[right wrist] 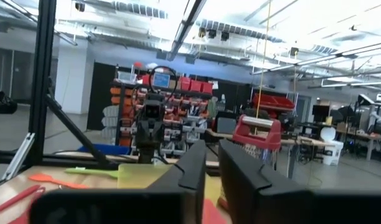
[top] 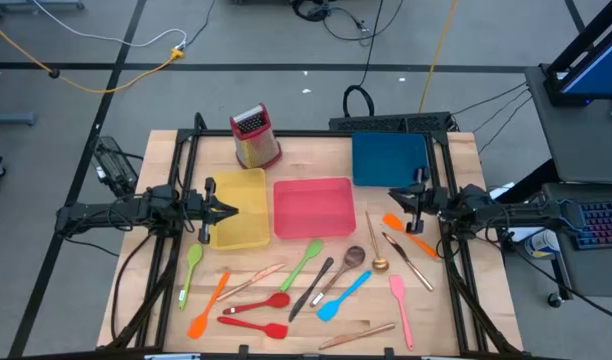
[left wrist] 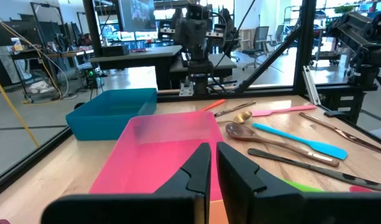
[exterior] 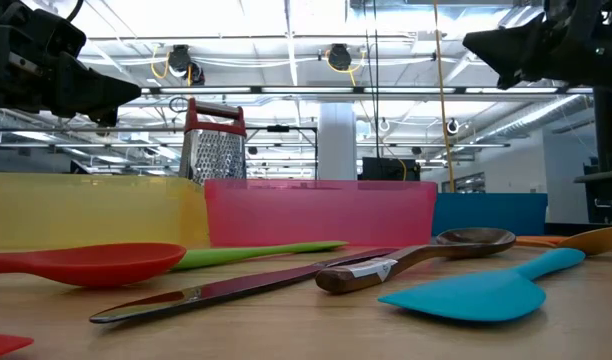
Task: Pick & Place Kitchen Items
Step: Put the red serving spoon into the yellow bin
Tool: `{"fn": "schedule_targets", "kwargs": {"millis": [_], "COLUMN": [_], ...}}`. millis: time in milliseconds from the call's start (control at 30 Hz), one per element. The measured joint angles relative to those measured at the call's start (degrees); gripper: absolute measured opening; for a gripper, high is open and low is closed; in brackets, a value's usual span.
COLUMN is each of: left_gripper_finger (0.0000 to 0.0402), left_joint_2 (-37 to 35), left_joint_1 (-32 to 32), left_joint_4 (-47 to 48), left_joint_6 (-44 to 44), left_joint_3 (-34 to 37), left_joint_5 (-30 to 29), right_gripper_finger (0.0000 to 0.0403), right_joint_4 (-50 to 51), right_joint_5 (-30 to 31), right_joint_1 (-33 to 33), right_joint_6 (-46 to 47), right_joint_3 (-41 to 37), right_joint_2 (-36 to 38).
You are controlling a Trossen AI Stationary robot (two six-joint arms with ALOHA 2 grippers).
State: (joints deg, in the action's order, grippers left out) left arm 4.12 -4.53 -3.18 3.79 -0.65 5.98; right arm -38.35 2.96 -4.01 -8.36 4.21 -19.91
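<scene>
Several slim kitchen items lie flat on the near half of the wooden table. Among them are a green spatula (top: 191, 272), a red spoon (top: 256, 303), a dark knife (top: 311, 288), a blue spatula (top: 343, 295), a pink spatula (top: 400, 310) and an orange spoon (top: 406, 232). My left gripper (top: 233, 210) hovers level over the yellow tray (top: 248, 232), fingers shut and holding nothing. My right gripper (top: 391, 195) hangs above the table near the blue tray (top: 389, 158). It is tipped slightly upward, its fingers (right wrist: 193, 165) a narrow gap apart, with nothing between them.
The yellow, pink (top: 313, 206) and blue trays stand in a row across the table's middle. An upright red-topped metal grater (top: 254, 137) stands at the far edge behind the yellow tray. A black frame rims the table on both sides.
</scene>
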Motion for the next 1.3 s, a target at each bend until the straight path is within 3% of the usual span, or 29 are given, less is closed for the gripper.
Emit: {"fn": "schedule_targets", "kwargs": {"millis": [200,367,933,1200,1300], "left_gripper_finger": [0.0033,0.0033,0.0033,0.0033,0.0033], "left_joint_2": [0.0,0.0,0.0,0.0,0.0], "left_joint_1": [0.0,0.0,0.0,0.0,0.0], "left_joint_4": [0.0,0.0,-5.4,-7.8,-11.3], "left_joint_6": [0.0,0.0,-1.4,-5.5,-3.7], "left_joint_3": [0.0,0.0,0.0,0.0,0.0], "left_joint_5": [0.0,0.0,-1.5,-1.5,-1.6], "right_gripper_finger": [0.0100,0.0122,0.0114,0.0105,0.0106], "right_joint_4": [0.0,-0.5,-1.7,-2.2,-2.9], "right_joint_5": [0.0,0.0,0.3,7.7,7.5], "right_joint_1": [0.0,0.0,0.0,-0.1,-0.1], "right_joint_6": [1.6,1.7,1.2,-1.5,-2.8], "right_joint_3": [0.0,0.0,0.0,0.0,0.0], "right_joint_2": [-2.0,-3.8,-6.3,-8.7,-9.4]}}
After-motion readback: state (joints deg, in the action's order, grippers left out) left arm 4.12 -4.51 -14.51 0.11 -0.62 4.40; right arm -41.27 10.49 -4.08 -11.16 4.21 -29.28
